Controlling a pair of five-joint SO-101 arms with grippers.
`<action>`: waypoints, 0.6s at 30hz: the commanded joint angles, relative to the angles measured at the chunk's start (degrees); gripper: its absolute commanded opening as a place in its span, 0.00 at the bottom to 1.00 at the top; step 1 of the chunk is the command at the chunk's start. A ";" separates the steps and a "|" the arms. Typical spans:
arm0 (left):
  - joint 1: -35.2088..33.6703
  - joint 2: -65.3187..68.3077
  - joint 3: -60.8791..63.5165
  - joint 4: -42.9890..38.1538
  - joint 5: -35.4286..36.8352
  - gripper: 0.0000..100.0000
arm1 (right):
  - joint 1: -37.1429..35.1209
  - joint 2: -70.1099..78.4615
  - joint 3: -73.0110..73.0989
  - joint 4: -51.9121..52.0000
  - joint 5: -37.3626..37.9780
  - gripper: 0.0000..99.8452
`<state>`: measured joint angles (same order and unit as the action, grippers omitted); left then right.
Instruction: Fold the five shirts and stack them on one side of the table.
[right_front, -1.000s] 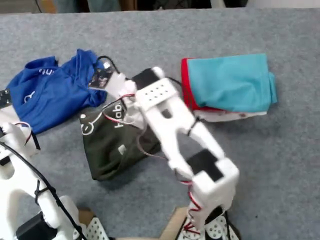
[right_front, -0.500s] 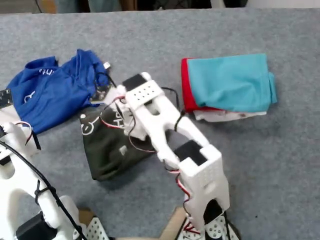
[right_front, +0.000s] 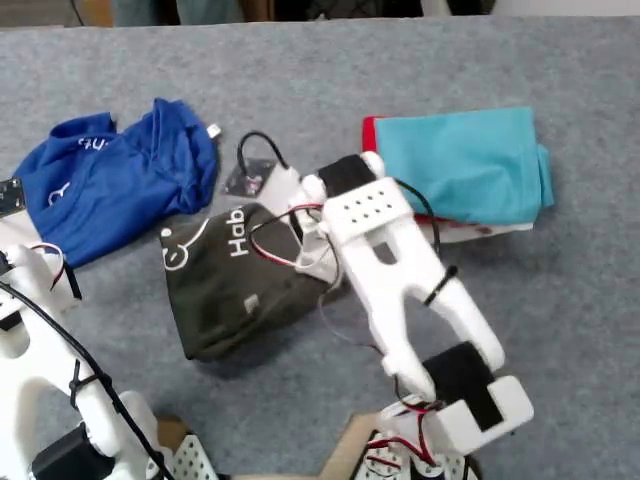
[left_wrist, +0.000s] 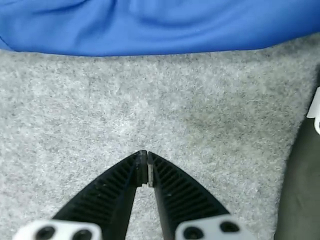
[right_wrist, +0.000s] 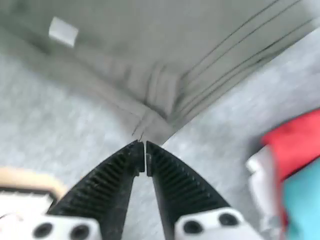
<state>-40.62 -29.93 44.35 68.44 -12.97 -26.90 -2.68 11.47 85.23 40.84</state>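
**While both grippers sit closed, three shirts are stacked and two lie apart**

Where the right arm (right_front: 400, 270) stretches from the near edge of the grey table (right_front: 560, 330) towards its middle, we see it end over the near right corner of the dark olive shirt (right_front: 235, 285). Its wrist view shows the right gripper (right_wrist: 144, 149) with its black fingers pressed together, the tips at the very corner of that shirt's hem. We cannot tell whether any cloth is caught between them. The dark olive shirt lies flat and roughly squared, with white lettering near its far edge and a small white tag (right_wrist: 63, 29) on its surface.

On the right side of the table we find the stack. The teal shirt (right_front: 460, 165) is on top, the red shirt (right_front: 370, 170) shows along the edge beneath it, and the white shirt (right_front: 470, 232) peeks out along the near side at the bottom.

On the left side the blue shirt (right_front: 110, 185) lies crumpled and unfolded, just beside the dark olive one.

The left arm (right_front: 40, 350) stands at the near left corner. We see the left gripper (left_wrist: 145, 167) with its fingers closed on nothing, over bare grey felt, near the hem of the blue shirt.
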 joint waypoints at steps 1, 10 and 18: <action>1.27 -1.23 -2.24 -0.26 0.09 0.03 | -3.69 0.57 -3.47 -8.44 -3.34 0.01; 1.10 -1.23 -2.24 -0.26 -0.09 0.03 | -3.16 20.44 -9.01 -10.46 -6.07 0.01; 1.36 -1.23 -2.24 -0.70 -0.35 0.03 | -0.44 10.33 -3.65 -1.93 -5.80 0.01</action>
<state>-39.74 -29.93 44.35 68.44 -12.97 -29.54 14.29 5.58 81.80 34.77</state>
